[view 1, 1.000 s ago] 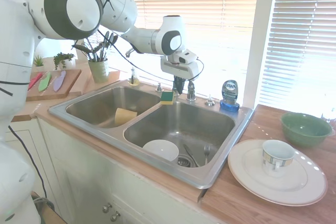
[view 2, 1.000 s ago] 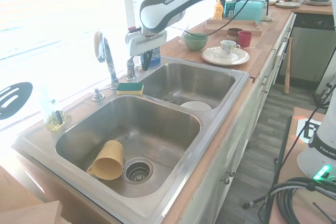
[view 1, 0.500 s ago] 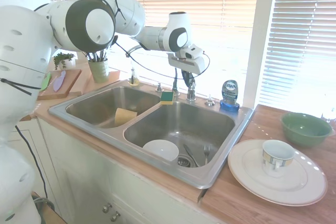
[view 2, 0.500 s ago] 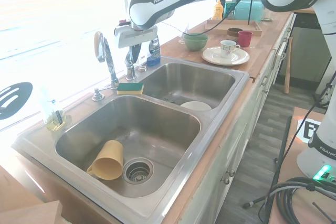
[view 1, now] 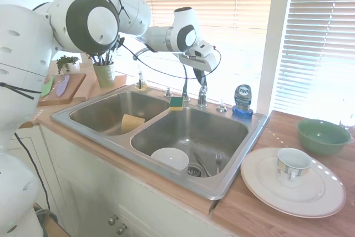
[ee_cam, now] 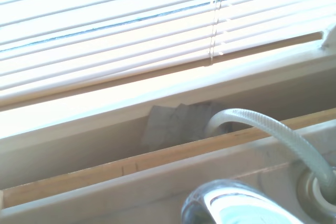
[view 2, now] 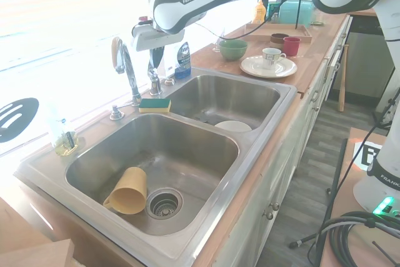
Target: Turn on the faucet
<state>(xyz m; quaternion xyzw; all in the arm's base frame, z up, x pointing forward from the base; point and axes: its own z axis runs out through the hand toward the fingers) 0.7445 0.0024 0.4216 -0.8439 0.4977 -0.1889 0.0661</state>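
Above the faucet (view 1: pixel 185 81) lever, our pincer (view 1: pixel 199 75) has risen and tilted; grip state unclear, no water visible yet.

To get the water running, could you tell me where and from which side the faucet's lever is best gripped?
Grip the short lever near its top end. It stands upright beside the faucet spout, so I would come from straight above, where the claw hangs. A sideways approach would probably crowd the spout.
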